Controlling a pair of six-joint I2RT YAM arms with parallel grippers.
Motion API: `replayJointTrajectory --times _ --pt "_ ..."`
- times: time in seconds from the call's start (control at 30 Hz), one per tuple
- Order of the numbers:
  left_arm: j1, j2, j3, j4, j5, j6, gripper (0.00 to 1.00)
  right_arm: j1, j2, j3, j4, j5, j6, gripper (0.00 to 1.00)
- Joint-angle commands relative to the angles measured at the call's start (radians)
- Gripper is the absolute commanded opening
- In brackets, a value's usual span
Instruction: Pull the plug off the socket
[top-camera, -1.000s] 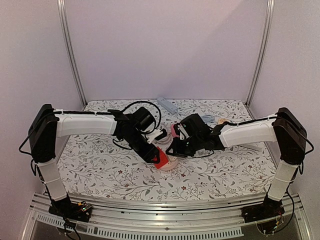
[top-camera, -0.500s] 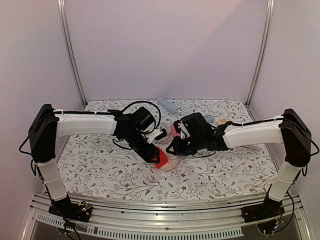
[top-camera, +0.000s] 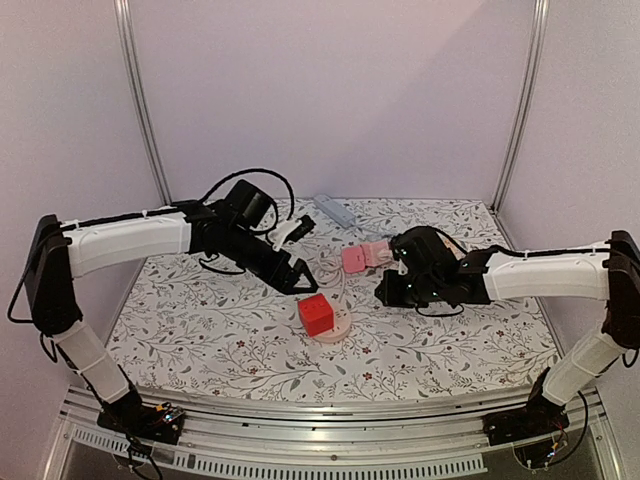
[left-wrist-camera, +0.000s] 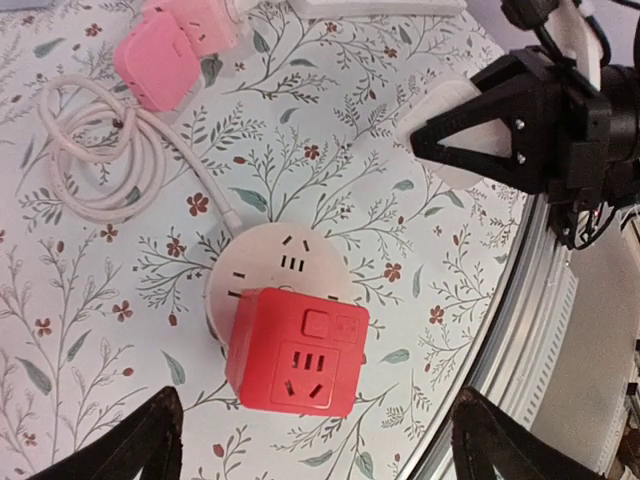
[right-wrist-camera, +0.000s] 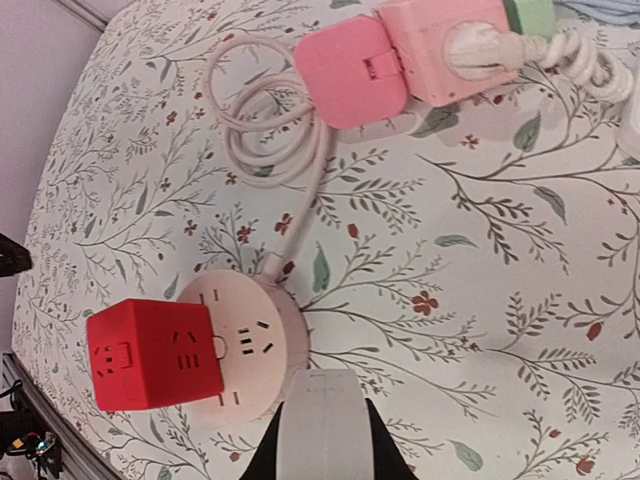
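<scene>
A round white socket (top-camera: 338, 329) lies on the floral cloth with a red cube adapter (top-camera: 317, 314) seated on its left part. My right gripper (right-wrist-camera: 322, 445) is shut on a white plug (right-wrist-camera: 322, 415), held clear of the socket (right-wrist-camera: 262, 345) at its right edge. The left wrist view also shows that plug (left-wrist-camera: 440, 120) in the black fingers, apart from the socket (left-wrist-camera: 290, 255). My left gripper (left-wrist-camera: 320, 452) hangs open above the red cube (left-wrist-camera: 297, 352), its fingers wide on either side and touching nothing. From above, the left gripper (top-camera: 299, 279) is up and left of the cube.
A coiled white cable (right-wrist-camera: 268, 120) runs from the socket toward a pink cube adapter (right-wrist-camera: 350, 68), beside a second pink block (right-wrist-camera: 445, 40) with a white plug in it. A white power strip (top-camera: 334, 210) lies at the back. The table's metal front rail (left-wrist-camera: 545, 300) is near.
My left gripper opened, let go of the red cube and rose back to the left. The right arm drew away to the right with the white plug.
</scene>
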Motion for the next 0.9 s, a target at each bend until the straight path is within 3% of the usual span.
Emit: replayJointTrajectory --times 0.0,0.13,0.3,0.77,0.87 --pt "0.117 -0.071 -0.030 0.056 0.075 -0.058 0.91 -0.012 -0.074 -0.060 -0.156 0.142 0.044 0.00" --pt "0.233 -0.119 -0.046 0.052 0.003 -0.105 0.91 -0.017 -0.095 -0.084 -0.299 0.258 0.053 0.01" --pt "0.351 -0.167 -0.079 0.080 -0.028 -0.161 0.91 -0.055 -0.115 -0.138 -0.335 0.325 0.098 0.02" --pt "0.360 -0.172 -0.084 0.055 -0.083 -0.159 0.90 -0.062 0.047 -0.081 -0.352 0.372 0.075 0.09" --pt "0.359 -0.173 -0.082 0.052 -0.090 -0.158 0.90 -0.062 0.068 -0.077 -0.343 0.365 0.081 0.17"
